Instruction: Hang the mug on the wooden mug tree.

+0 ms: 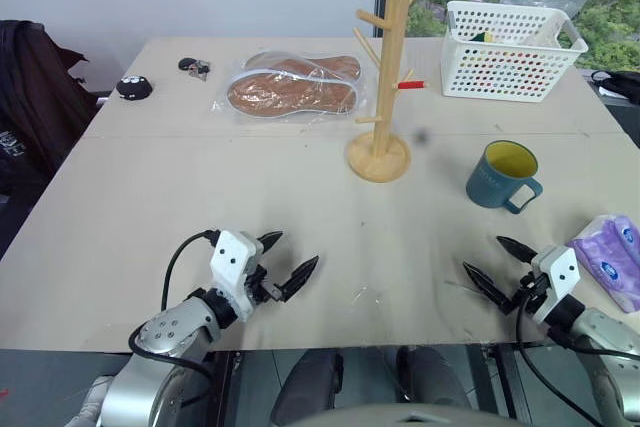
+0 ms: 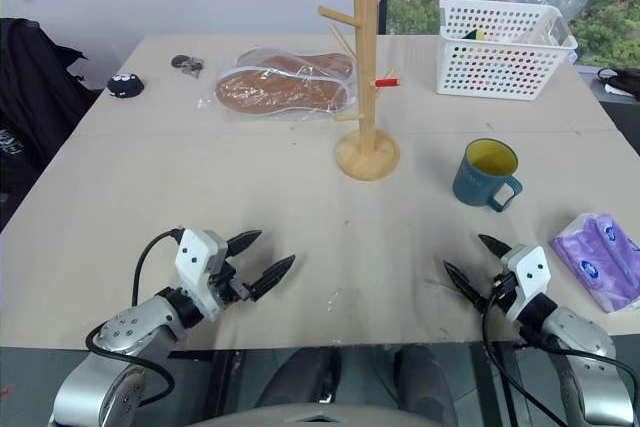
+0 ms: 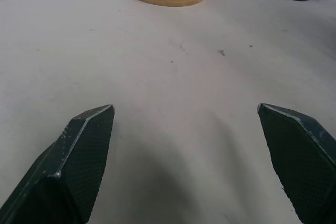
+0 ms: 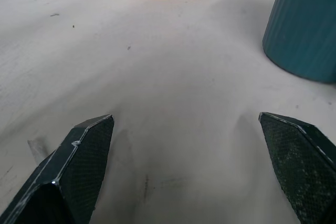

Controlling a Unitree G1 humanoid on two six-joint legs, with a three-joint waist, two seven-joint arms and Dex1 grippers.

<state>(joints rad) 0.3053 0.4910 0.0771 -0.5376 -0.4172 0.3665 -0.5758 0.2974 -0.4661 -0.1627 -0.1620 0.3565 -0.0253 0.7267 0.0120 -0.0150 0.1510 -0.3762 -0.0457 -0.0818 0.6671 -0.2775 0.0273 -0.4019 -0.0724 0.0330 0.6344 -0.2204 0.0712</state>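
The teal-blue mug [image 1: 502,176] with a yellow inside stands upright on the table at the right, its handle turned toward the near edge. Left of it, mid-table, rises the wooden mug tree [image 1: 381,97] on its round base, its pegs bare. My left gripper [image 1: 286,261] hovers open near the front edge at the left, nothing between its fingers. My right gripper [image 1: 496,267] is open near the front edge at the right, a short way in front of the mug and apart from it. In the right wrist view the mug's ribbed wall [image 4: 304,30] shows ahead.
A white perforated basket [image 1: 512,49] stands at the back right. A bagged pair of brown insoles [image 1: 292,87] lies behind the tree's left. A purple tissue pack [image 1: 610,259] sits at the right edge. Keys [image 1: 195,68] and a small black object [image 1: 134,88] lie far left.
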